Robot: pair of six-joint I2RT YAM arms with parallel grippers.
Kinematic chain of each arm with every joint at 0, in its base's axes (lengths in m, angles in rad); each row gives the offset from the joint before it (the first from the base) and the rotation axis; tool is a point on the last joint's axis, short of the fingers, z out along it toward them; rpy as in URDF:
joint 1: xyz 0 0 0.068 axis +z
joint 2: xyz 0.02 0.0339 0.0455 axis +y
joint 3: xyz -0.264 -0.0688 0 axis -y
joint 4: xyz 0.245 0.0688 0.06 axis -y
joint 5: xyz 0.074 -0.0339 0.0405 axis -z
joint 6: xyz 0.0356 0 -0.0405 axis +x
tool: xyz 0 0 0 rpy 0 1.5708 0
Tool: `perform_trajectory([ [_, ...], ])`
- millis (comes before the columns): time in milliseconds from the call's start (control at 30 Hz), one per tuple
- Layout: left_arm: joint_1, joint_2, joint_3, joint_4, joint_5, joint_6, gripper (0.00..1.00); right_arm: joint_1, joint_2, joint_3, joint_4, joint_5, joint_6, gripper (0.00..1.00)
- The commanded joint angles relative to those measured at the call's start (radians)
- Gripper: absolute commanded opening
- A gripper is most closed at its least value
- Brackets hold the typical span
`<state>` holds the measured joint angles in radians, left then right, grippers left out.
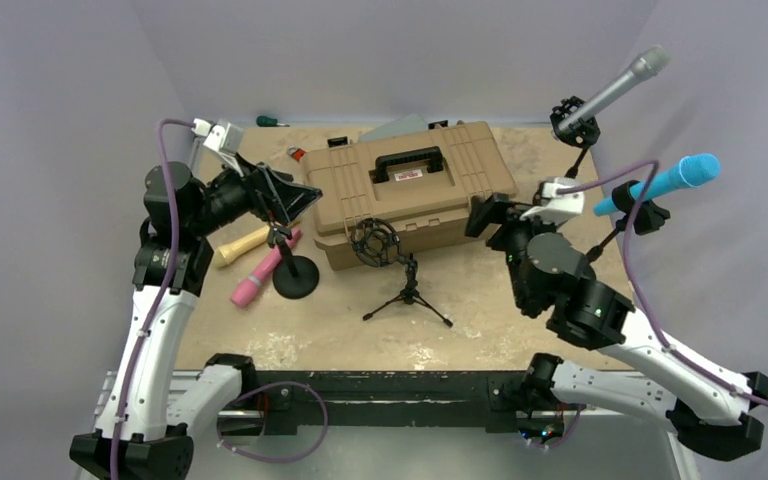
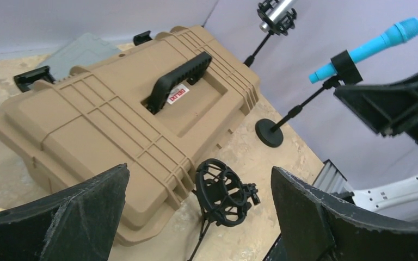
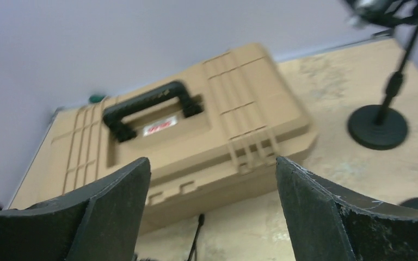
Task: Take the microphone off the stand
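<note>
A grey microphone [image 1: 615,85] and a blue microphone [image 1: 665,183] each sit tilted in a round-based stand at the right. A pink microphone [image 1: 257,278] and a tan one [image 1: 240,245] lie flat on the table at the left, beside a round-based stand [image 1: 295,278] with nothing in it. An empty shock mount [image 1: 378,243] on a tripod stands in front of the case. My left gripper [image 1: 300,200] hovers open above the left stand. My right gripper [image 1: 485,215] hangs open by the case's right end. The left wrist view takes in the shock mount [image 2: 223,193] and the blue microphone [image 2: 370,49].
A tan hard case [image 1: 410,190] with a black handle fills the table's centre. Behind it lie a green-handled tool [image 1: 270,121], a red item [image 1: 297,153] and a grey pad [image 1: 400,127]. The tripod's legs [image 1: 407,300] spread towards the front edge.
</note>
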<state>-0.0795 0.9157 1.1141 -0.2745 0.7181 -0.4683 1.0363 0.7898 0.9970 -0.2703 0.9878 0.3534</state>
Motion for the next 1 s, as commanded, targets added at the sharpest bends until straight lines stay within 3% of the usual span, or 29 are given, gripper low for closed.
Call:
perform_trajectory([
  [0, -0.062, -0.029, 0.002, -0.014, 0.005, 0.065, 1.0, -0.096, 0.036, 0.138, -0.018, 0.169, -0.021, 0.83],
  [233, -0.121, -0.067, -0.002, -0.028, -0.006, 0.072, 1.0, -0.411, 0.304, 0.42, 0.015, 0.11, -0.184, 0.82],
  [333, -0.125, -0.08, -0.002, -0.025, -0.001, 0.062, 1.0, -0.56, 0.415, 0.582, -0.047, 0.021, -0.142, 0.83],
  [500, -0.149, -0.122, -0.017, 0.002, 0.015, 0.049, 1.0, -0.686, 0.548, 0.761, -0.097, -0.004, -0.072, 0.82],
  [633, -0.165, -0.13, -0.006, -0.014, 0.012, 0.058, 1.0, -0.788, 0.631, 0.842, -0.147, -0.03, 0.001, 0.8],
  [967, -0.227, -0.123, 0.015, -0.059, -0.003, 0.088, 1.0, -0.959, 0.714, 0.864, -0.149, -0.13, 0.086, 0.79],
])
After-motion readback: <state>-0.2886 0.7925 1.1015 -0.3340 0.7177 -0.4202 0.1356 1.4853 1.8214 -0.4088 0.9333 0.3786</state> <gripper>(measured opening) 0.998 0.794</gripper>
